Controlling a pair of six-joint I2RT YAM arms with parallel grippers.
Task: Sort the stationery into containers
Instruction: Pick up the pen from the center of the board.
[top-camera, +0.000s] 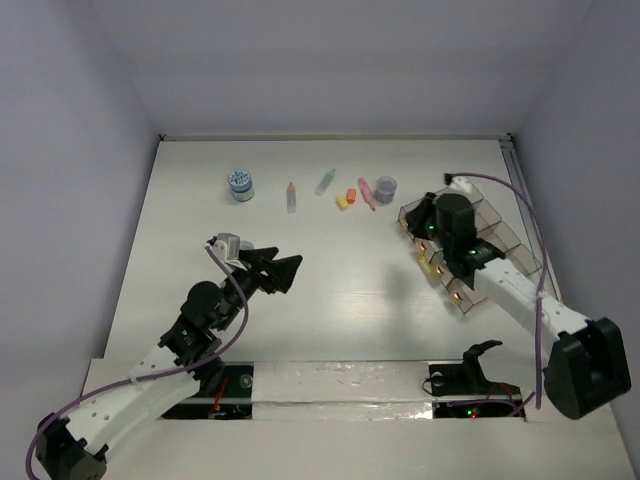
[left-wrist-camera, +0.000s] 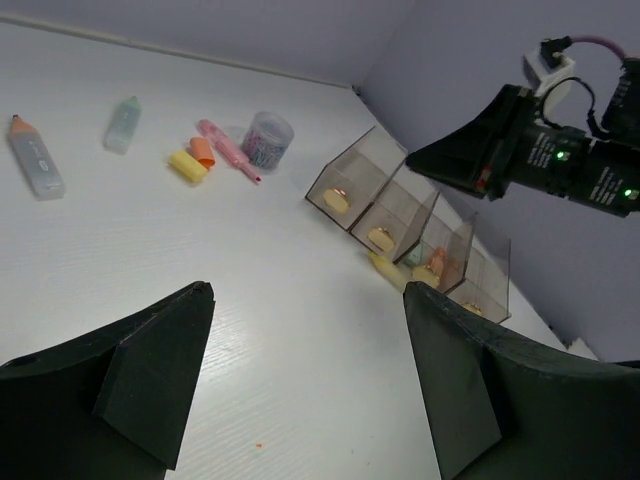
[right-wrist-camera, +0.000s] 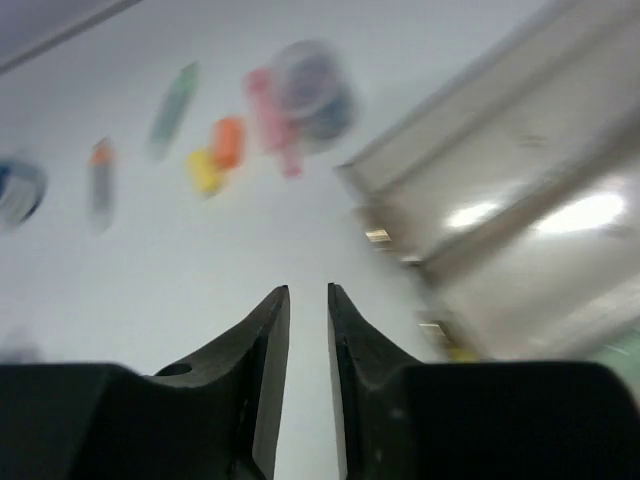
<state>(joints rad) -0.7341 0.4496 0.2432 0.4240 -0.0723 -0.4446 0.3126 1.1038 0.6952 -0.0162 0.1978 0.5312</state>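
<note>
Right gripper (right-wrist-camera: 308, 290), clenched empty, hangs over the tray (top-camera: 508, 243) edge. Purple tub (top-camera: 385, 185) sits just beside the tray. Left gripper (top-camera: 278, 270) is released, well apart.

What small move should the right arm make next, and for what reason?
Probably open the jaws of the right gripper and move it toward the purple tub. The jaws are almost shut with nothing between them, the gripper hangs over the organiser tray, and that tub is a loose item near the tray.
</note>
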